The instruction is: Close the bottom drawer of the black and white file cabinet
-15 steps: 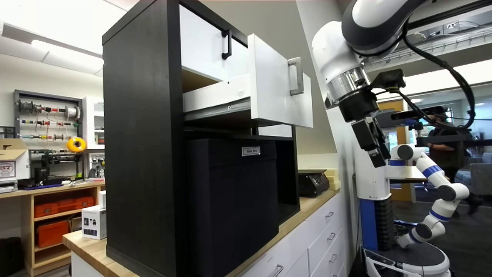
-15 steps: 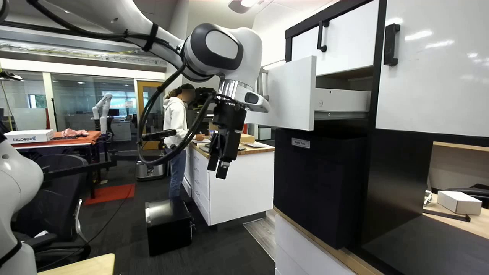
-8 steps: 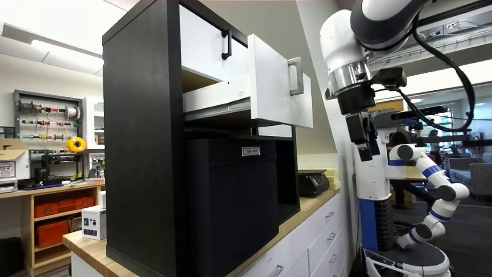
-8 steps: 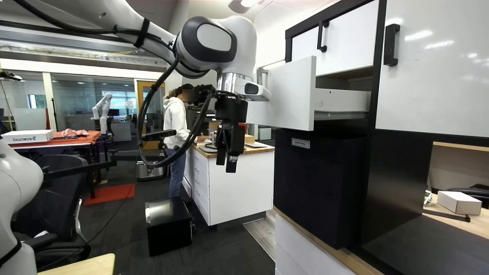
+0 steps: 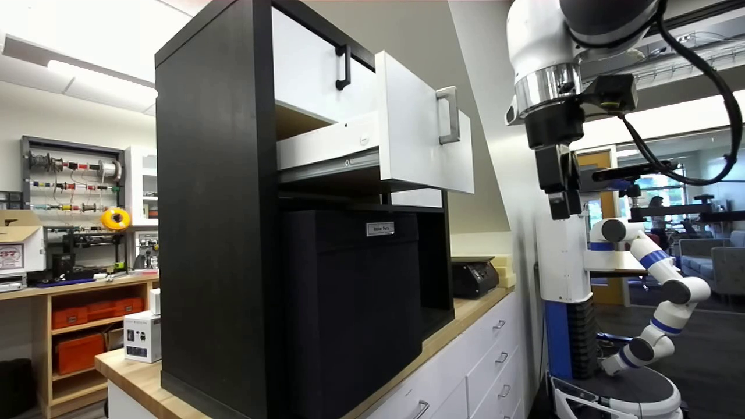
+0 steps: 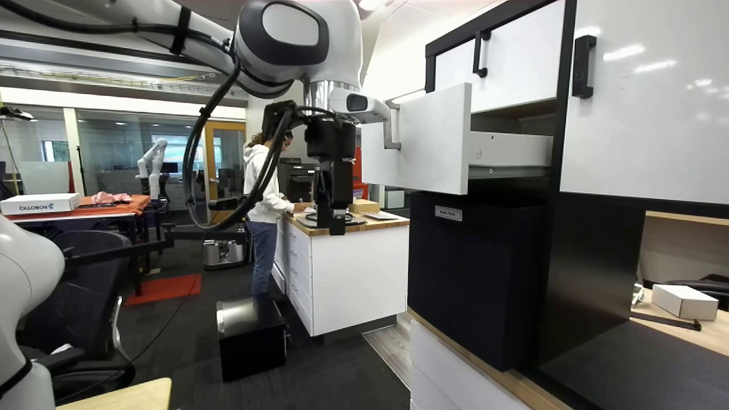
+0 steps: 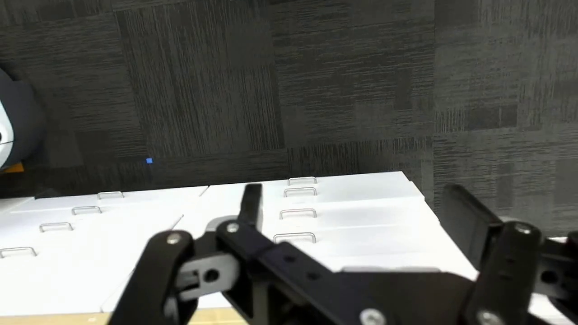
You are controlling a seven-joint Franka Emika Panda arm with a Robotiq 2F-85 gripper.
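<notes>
The file cabinet point(image 5: 212, 203) has black sides and white fronts, and shows in both exterior views point(image 6: 455, 41). Its bottom drawer point(image 5: 413, 128) is pulled well out, with its side and slide rail visible; it also shows in an exterior view point(image 6: 433, 142). Its handle point(image 5: 449, 115) is grey. The upper white front point(image 5: 317, 64) is shut. My gripper point(image 5: 566, 214) points down in front of the drawer and below its handle, apart from it. It also shows in an exterior view point(image 6: 330, 228). In the wrist view the fingers point(image 7: 354, 194) are wide apart with nothing between them; the bottom drawer is out of view.
A black box with a label point(image 5: 361, 302) stands under the drawer. Low white counter cupboards point(image 5: 483, 355) with metal handles run below and show in the wrist view point(image 7: 370, 225). Another white robot point(image 5: 657, 262) stands behind. A person point(image 6: 263, 193) is at a far counter.
My gripper has risen and turned to point straighter down. The bottom drawer has not moved.
</notes>
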